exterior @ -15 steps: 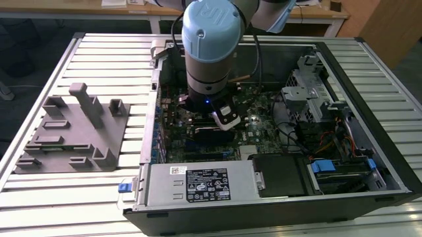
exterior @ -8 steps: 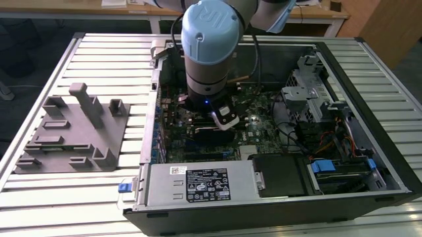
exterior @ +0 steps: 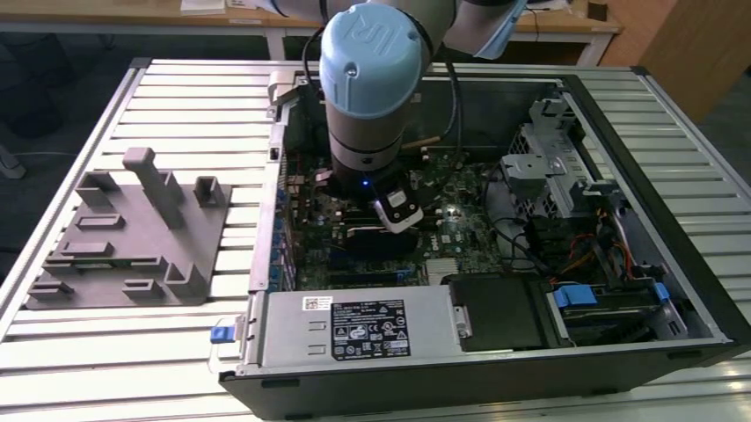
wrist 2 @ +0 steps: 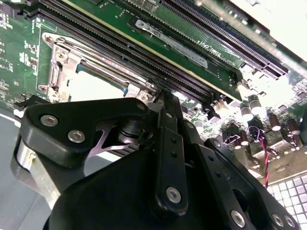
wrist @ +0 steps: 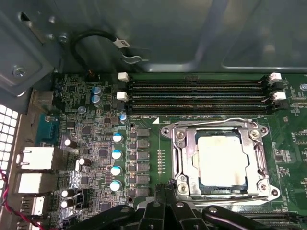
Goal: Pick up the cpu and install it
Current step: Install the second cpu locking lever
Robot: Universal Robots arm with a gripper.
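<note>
The cpu (wrist: 221, 160), a pale silver square, lies flat inside the metal socket frame (wrist: 180, 160) on the green motherboard; in the second wrist view the cpu (wrist 2: 93, 86) shows as a bright patch within that frame. My gripper (wrist: 168, 186) hovers just beside the socket's edge, its black fingers (wrist 2: 163, 143) pressed together with nothing between them. In the exterior view the arm (exterior: 369, 97) reaches straight down into the open computer case (exterior: 610, 352), over the motherboard's middle.
Empty memory slots (wrist: 196, 91) run alongside the socket. A grey plastic block with upright posts (exterior: 123, 237) sits on the slatted table at the exterior view's left. A power supply (exterior: 352, 325) and drive cage (exterior: 551, 167) crowd the case's near and right sides.
</note>
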